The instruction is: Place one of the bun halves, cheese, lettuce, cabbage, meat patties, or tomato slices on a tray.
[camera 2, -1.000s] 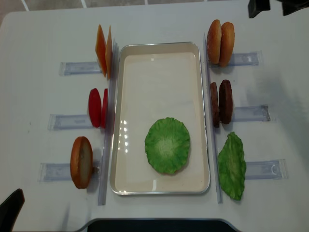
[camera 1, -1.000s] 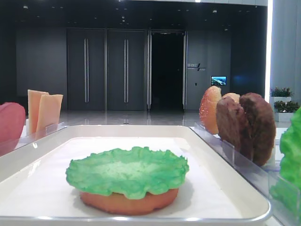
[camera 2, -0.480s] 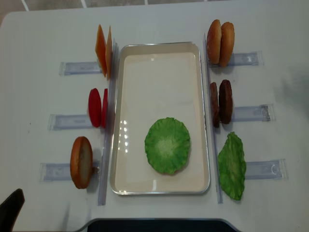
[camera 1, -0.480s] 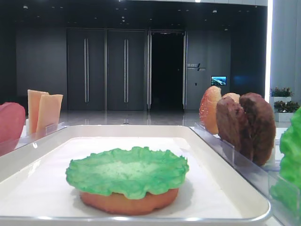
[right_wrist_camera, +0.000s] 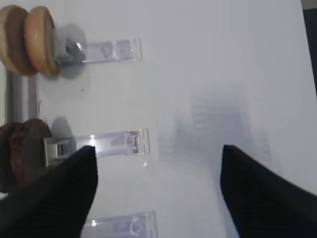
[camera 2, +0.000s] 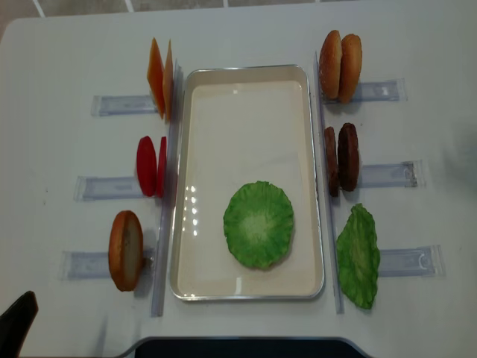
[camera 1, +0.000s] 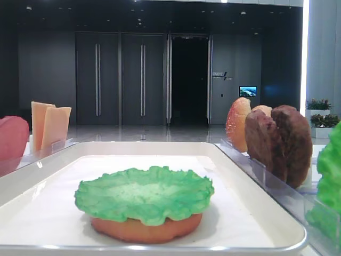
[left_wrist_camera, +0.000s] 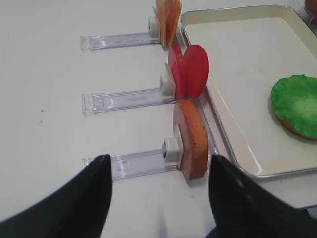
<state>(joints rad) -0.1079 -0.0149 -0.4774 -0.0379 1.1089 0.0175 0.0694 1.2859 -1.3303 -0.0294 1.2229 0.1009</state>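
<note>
Both tools are matte black with broad, blunt, wedge-shaped fingers. The right tool (right_wrist_camera: 157,196) shows a fine woven or dotted grain on its fingers (right_wrist_camera: 47,198), which fill the wrist view at 7 and 5 o'clock. The left tool (left_wrist_camera: 159,208) looks smoother, its fingers (left_wrist_camera: 74,206) angular at the tips.

no legible text anywhere, small wall sign (camera 1: 221,76) by the dark doorway too blurred to read
</note>
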